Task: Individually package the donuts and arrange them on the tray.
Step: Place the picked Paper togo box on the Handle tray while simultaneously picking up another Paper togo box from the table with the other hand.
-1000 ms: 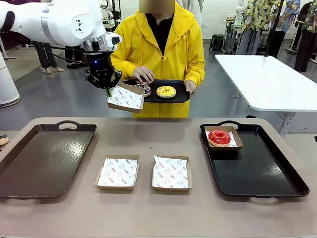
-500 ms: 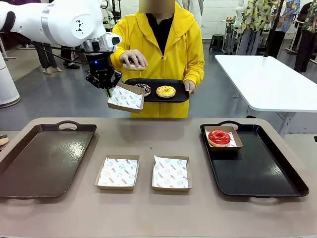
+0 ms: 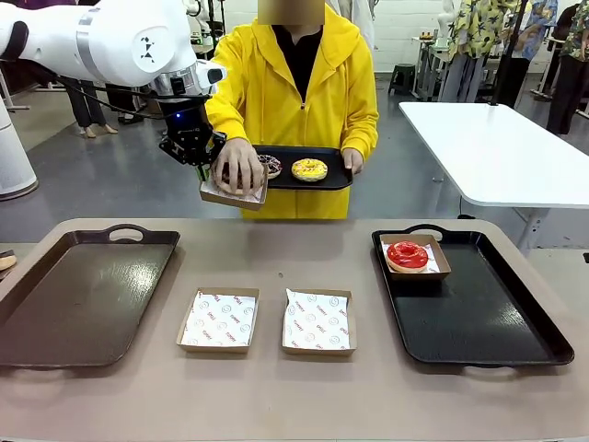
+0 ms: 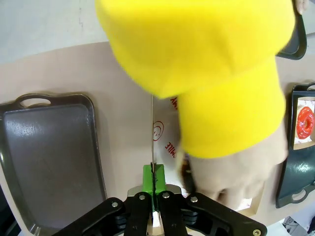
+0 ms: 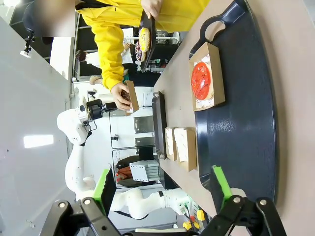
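beyond the table, left gripper pinches a box half-hidden by a hand; right gripper spread.

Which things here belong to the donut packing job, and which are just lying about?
Job: glossy red ring donut, yellow sprinkled donut, dark sprinkled donut, paper-lined cardboard boxes, black plastic tray at right.
Lying about: brown plastic tray at left, white table behind.

Glossy red donut; yellow donut, coloured sprinkles; dark purple-brown donut, sprinkles. Right tray black, left tray dark brown, carried tray black. Boxes brown cardboard, white liner with red print; same on raised box. Tabletop tan. Left hand black, green pads. Person's hoodie yellow.
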Robot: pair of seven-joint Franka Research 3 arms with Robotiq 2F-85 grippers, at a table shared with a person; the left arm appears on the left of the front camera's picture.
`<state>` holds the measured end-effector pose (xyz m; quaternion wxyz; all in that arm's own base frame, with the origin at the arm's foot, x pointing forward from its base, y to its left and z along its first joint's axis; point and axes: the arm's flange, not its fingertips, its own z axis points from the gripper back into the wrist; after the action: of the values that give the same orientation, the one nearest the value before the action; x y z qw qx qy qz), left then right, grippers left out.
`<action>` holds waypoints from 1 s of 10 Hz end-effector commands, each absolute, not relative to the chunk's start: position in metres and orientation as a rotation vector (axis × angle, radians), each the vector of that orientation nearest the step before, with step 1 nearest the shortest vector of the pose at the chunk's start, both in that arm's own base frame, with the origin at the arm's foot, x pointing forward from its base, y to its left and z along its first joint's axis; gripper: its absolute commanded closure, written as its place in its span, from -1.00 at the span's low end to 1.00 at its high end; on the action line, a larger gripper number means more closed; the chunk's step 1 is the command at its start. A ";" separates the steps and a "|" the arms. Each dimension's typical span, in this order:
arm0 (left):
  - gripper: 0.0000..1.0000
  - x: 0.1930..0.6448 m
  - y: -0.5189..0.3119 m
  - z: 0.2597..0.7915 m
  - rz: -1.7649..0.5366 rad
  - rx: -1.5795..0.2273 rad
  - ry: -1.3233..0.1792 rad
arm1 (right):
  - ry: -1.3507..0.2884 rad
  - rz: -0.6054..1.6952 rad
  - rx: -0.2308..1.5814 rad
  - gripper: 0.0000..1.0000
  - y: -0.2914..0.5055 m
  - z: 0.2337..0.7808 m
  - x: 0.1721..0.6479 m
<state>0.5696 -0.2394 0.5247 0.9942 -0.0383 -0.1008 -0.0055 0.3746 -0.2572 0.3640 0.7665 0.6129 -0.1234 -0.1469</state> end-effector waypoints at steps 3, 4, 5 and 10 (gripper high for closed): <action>1.00 0.570 -0.237 0.525 -0.010 -0.077 -0.202 | -0.267 -0.334 1.325 -1.00 -0.254 0.365 0.372; 1.00 0.570 -0.237 0.525 -0.010 -0.077 -0.202 | -0.267 -0.334 1.325 -1.00 -0.254 0.365 0.372; 1.00 0.570 -0.237 0.525 -0.010 -0.077 -0.202 | -0.267 -0.334 1.325 -1.00 -0.254 0.365 0.372; 1.00 0.570 -0.237 0.525 -0.010 -0.077 -0.202 | -0.267 -0.334 1.325 -1.00 -0.254 0.365 0.372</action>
<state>0.5697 -0.2394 0.5244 0.9942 -0.0382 -0.1006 -0.0055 0.3746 -0.2572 0.3640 0.7665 0.6129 -0.1234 -0.1469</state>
